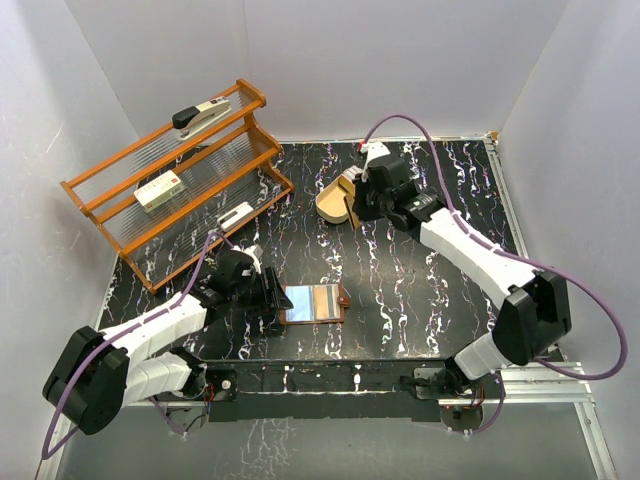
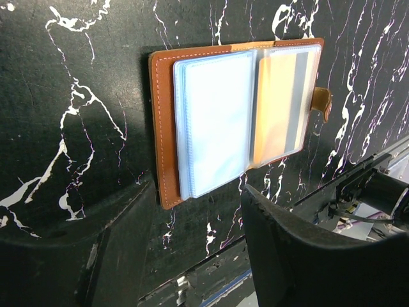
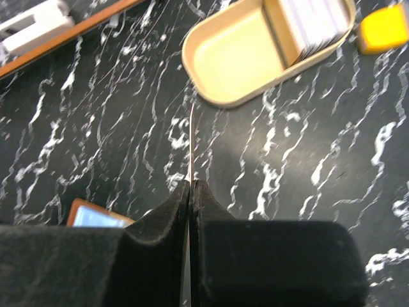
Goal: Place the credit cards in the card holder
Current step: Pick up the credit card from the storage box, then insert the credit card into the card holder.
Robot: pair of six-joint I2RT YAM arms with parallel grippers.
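Where your card holder (image 1: 313, 302) lies: open flat, just beside the left gripper (image 1: 274, 295), its jaws spread and empty.
Not done yet: card (image 2: 281, 109) still to be sleeved (my judgement).
Right gripper (image 3: 190, 187): pinching a single card (image 3: 191, 144), edge-on.
Left: spare cards (image 3: 313, 22) in the tray (image 3: 223, 70).

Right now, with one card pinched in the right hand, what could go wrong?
1. The right hand pinches the card near one end only, most of it sticking out; it may pivot or slip in transit.
2. The card holder lies open and loose, the left hand open at its edge, not clamping it; pushing the card in may slide it.
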